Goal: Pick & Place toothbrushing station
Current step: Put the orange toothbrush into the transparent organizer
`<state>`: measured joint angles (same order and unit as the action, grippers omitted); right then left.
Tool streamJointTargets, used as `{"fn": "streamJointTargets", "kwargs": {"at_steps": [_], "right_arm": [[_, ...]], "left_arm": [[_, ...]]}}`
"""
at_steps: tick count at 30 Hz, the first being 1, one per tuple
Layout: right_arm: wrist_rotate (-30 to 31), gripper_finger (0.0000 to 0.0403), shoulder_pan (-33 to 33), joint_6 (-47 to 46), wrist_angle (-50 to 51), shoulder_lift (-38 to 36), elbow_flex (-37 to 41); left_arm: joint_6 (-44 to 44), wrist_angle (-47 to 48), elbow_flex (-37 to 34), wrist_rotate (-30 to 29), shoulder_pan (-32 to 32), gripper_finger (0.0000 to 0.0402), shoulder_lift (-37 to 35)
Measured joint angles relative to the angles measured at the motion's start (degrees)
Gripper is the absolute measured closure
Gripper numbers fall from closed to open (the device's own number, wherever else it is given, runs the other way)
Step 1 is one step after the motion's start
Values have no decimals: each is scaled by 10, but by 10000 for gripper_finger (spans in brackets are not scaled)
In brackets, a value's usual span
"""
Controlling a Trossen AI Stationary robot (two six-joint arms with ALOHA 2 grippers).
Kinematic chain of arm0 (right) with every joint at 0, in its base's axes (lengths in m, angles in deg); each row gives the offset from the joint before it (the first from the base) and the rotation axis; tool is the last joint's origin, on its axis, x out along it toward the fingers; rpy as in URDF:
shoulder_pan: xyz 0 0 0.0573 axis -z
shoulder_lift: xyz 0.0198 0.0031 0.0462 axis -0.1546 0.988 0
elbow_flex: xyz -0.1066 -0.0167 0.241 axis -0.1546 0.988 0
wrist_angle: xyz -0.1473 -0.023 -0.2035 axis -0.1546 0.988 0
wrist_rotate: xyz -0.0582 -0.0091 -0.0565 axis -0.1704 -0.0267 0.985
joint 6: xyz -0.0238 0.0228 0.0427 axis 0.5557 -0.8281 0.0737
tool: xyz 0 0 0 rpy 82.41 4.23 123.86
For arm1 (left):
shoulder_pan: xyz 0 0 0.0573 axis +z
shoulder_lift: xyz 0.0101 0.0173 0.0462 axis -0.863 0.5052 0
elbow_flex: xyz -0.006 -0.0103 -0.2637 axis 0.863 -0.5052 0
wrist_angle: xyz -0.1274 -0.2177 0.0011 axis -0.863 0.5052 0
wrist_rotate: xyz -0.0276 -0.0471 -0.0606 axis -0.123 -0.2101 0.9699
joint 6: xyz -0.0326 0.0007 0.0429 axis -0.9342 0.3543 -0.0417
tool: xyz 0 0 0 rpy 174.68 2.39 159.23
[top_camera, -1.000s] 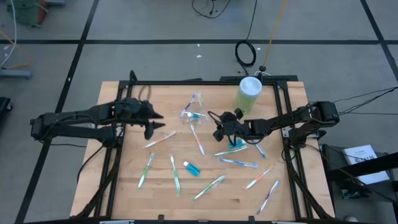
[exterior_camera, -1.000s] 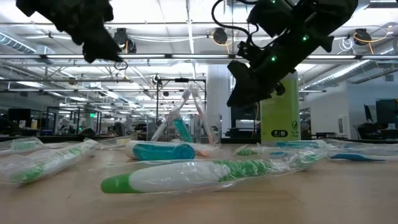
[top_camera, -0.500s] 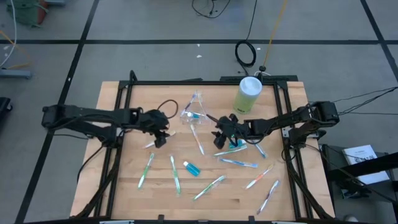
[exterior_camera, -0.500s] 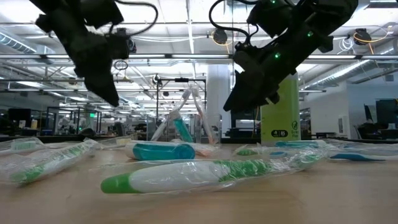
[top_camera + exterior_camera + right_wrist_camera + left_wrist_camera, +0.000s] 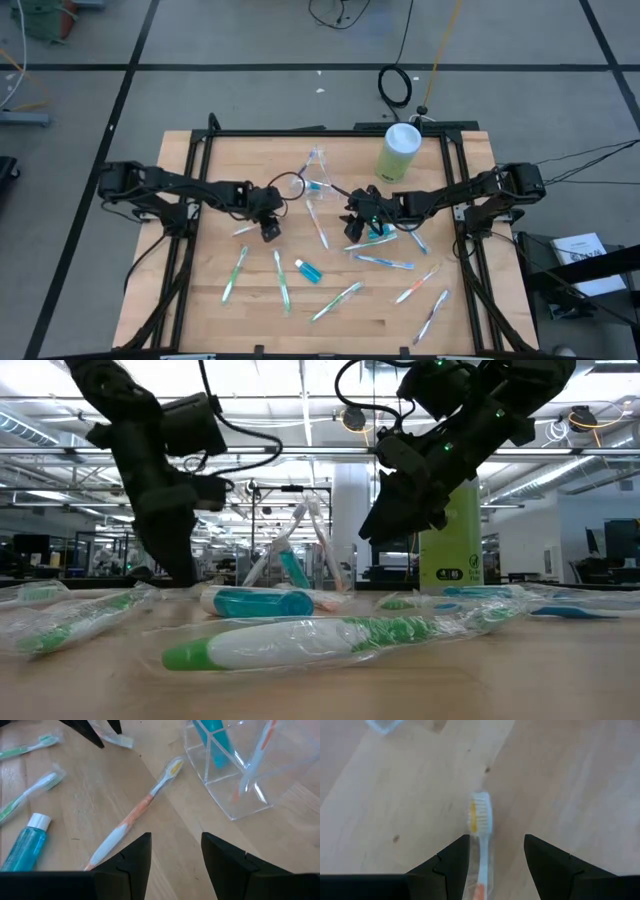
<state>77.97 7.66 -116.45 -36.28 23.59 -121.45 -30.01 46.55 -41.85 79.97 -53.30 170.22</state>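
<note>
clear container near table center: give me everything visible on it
The clear container looks like transparent plastic with an inner divider. It stands upright on the wooden table, near the far middle, beside the green cylinder. It holds a teal tube and an orange-and-white toothbrush, both leaning. No claw touches it.
</note>
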Motion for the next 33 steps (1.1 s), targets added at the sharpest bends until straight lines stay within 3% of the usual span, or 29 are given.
{"fn": "streamJointTargets", "kwargs": {"at_steps": [6, 16, 21, 28, 33], "right_arm": [[0, 237, 0, 0, 0, 0, 0], [0, 237, 0, 0, -5, 0, 0], [0, 238, 0, 0, -19, 0, 0], [1, 236, 0, 0, -37, 0, 0], [1, 238, 0, 0, -39, 0, 0]], "left_arm": [[-43, -13, 2, -58, 0, 234, 42], [-55, -32, 0, -73, 1, 385, 39], [-60, -18, 9, -22, 4, 378, -40], [-22, -22, 14, -53, -6, 395, -202], [-4, -7, 14, -64, -12, 379, -302]]}}
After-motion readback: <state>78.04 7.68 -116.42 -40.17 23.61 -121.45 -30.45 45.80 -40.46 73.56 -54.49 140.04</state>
